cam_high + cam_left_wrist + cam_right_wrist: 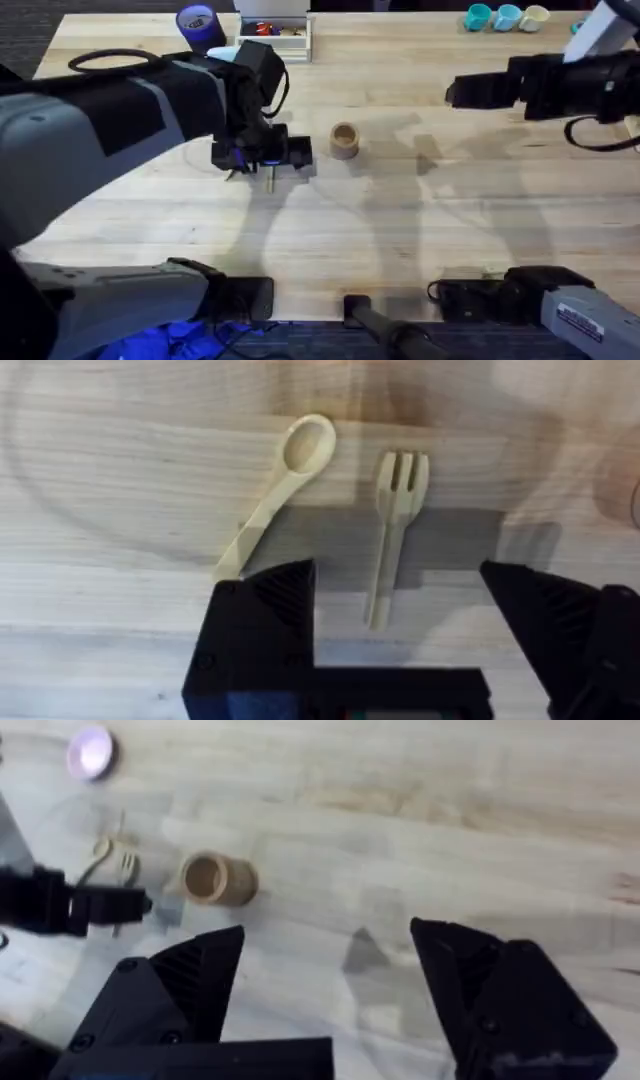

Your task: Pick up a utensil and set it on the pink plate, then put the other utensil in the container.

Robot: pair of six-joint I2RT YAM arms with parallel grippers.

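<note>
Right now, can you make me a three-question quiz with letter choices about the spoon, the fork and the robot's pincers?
1. Where does the wooden fork lie?
A. between the left pincer's fingers
B. inside the brown cup
C. on a plate

2. How many utensils lie under the left pincer?
A. one
B. two
C. four

3. What state is the right pincer in?
A. shut on the wooden spoon
B. shut on the cup
C. open, holding nothing

Answers: 1 A, its handle reaches into the gap between the fingers. 2 B, one spoon and one fork. 3 C, its fingers are spread over bare table.
</note>
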